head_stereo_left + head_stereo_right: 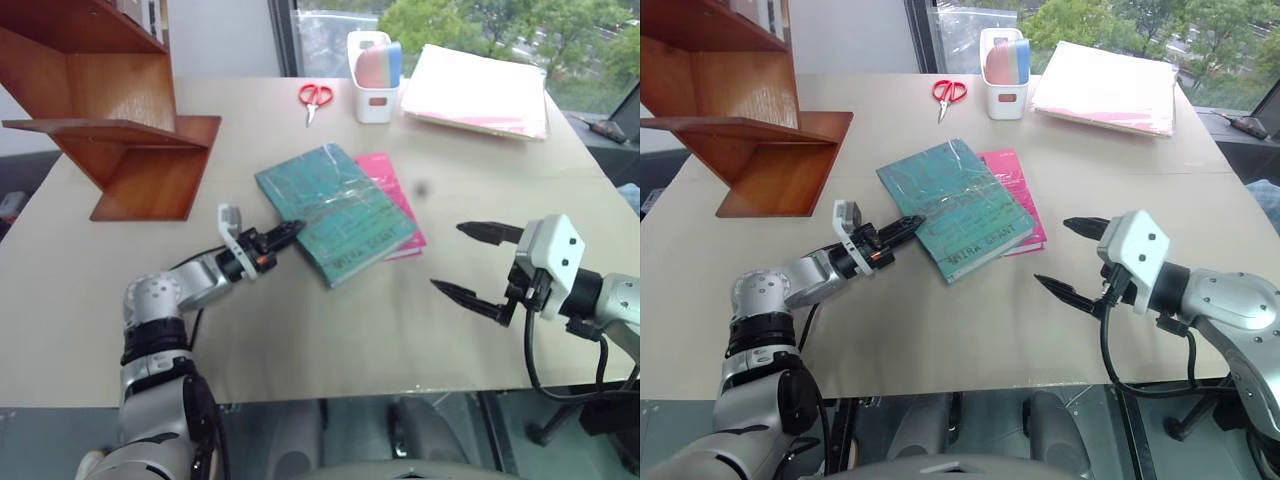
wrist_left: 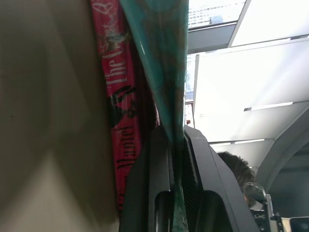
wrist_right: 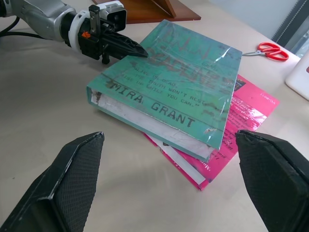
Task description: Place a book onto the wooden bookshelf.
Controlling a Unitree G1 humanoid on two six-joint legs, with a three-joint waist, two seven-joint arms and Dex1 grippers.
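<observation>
The green book [image 3: 174,82] has big dark letters near its lower edge that say "MIRA GRANT". Above the name are smaller lines of print, and one of them ends in "WON'T REST". The other words there are too faint to read. The pink book [image 2: 120,96] under it has white letters on its side. They start with "The". The word after that is too blurry to tell.

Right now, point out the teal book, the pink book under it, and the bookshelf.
teal book [image 3: 183,72]: right wrist view, middle of the front cover.
pink book [image 3: 251,108]: right wrist view, exposed cover corner.
bookshelf [image 1: 150,180]: left eye view, slanted lower support.
</observation>
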